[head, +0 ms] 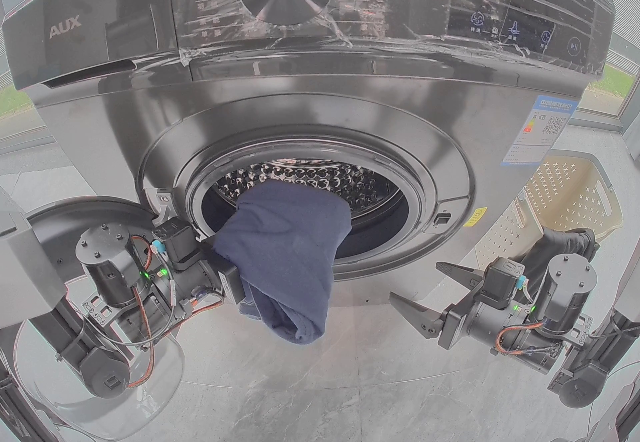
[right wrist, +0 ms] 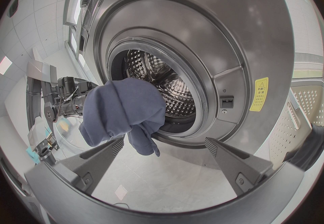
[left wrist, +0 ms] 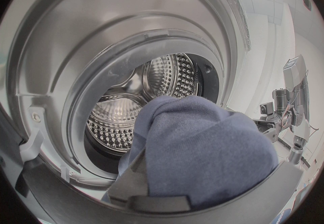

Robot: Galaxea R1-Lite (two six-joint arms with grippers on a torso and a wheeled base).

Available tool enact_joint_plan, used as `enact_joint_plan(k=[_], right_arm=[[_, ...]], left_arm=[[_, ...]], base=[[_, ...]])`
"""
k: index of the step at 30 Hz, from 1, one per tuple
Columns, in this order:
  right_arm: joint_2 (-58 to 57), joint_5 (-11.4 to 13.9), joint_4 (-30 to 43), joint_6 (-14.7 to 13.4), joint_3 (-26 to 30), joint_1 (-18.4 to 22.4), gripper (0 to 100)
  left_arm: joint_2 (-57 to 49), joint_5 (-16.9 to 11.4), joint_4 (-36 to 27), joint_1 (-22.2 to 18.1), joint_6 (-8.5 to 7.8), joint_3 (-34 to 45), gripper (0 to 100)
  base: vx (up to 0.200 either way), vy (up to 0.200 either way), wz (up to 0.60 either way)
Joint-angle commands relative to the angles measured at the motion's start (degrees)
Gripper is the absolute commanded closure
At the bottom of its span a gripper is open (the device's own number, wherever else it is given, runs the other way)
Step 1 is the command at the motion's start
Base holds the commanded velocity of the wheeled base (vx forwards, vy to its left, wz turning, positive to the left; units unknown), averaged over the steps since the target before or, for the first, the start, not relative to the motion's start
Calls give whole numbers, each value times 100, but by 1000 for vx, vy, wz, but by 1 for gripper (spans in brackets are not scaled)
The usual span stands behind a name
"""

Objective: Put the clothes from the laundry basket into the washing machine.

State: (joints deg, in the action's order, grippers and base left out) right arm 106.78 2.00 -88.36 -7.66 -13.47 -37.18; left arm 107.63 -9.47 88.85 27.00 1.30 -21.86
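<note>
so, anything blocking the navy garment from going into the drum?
Nothing visible. The door is swung open on the robot's left and the drum is unobstructed. The navy garment hangs at the mouth, its lower end drooping below the rim, where it might snag.

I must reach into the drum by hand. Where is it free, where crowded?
Free: the drum opening's right half, between the navy garment and the latch slot. Crowded: its left, where the left end effector holds the garment.
</note>
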Motion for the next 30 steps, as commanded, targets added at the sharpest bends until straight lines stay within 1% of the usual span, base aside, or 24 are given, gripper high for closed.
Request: enact_joint_plan(k=[1, 5, 8, 10, 12, 13, 14, 17, 19, 20, 26, 27, 28, 29, 30], right_arm=[[-8, 11, -6, 10, 108, -61, 0], [-34, 11, -6, 1, 117, -131, 0], [-52, 11, -6, 10, 117, -193, 0], [-78, -15, -6, 10, 117, -290, 0], [-166, -24, -6, 10, 117, -378, 0], [-219, -24, -6, 10, 117, -386, 0], [-236, -24, -6, 18, 117, -386, 0], [-236, -15, -6, 10, 143, -386, 0], [-236, -7, -6, 10, 152, -386, 0], [-245, 2, -6, 10, 143, -378, 0], [-254, 20, -6, 18, 152, -316, 0], [-245, 29, -6, 10, 161, -316, 0], [-245, 29, -6, 10, 161, -316, 0], [-236, 29, -6, 10, 169, -325, 0], [-228, 29, -6, 10, 161, -325, 0]], left_arm=[[12, -2, 1, 7, 1, 6, 100], [4, -2, 1, 24, 1, 6, 100], [12, 33, 1, 121, -7, -38, 100], [12, 51, 1, 218, -43, -55, 100], [65, 191, -16, 341, -51, -178, 100], [135, 288, -16, 394, 19, -258, 100], [241, 367, -16, 429, 37, -372, 100], [636, 385, 1, 420, -69, -688, 100], [733, 385, 1, 437, -43, -750, 100], [874, 358, 1, 464, 37, -908, 100], [1287, 350, 1, 561, 116, -1356, 100], [1454, 358, 1, 561, 142, -1673, 100], [1463, 358, 1, 561, 142, -1699, 100], [1638, 376, -8, 534, 151, -2042, 100], [1665, 376, -8, 534, 160, -2103, 100]], base=[[0, 0, 0], [0, 0, 0], [0, 0, 0], [0, 0, 0], [0, 0, 0], [0, 0, 0], [0, 0, 0], [0, 0, 0], [0, 0, 0], [0, 0, 0], [0, 0, 0], [0, 0, 0], [0, 0, 0], [0, 0, 0], [0, 0, 0]])
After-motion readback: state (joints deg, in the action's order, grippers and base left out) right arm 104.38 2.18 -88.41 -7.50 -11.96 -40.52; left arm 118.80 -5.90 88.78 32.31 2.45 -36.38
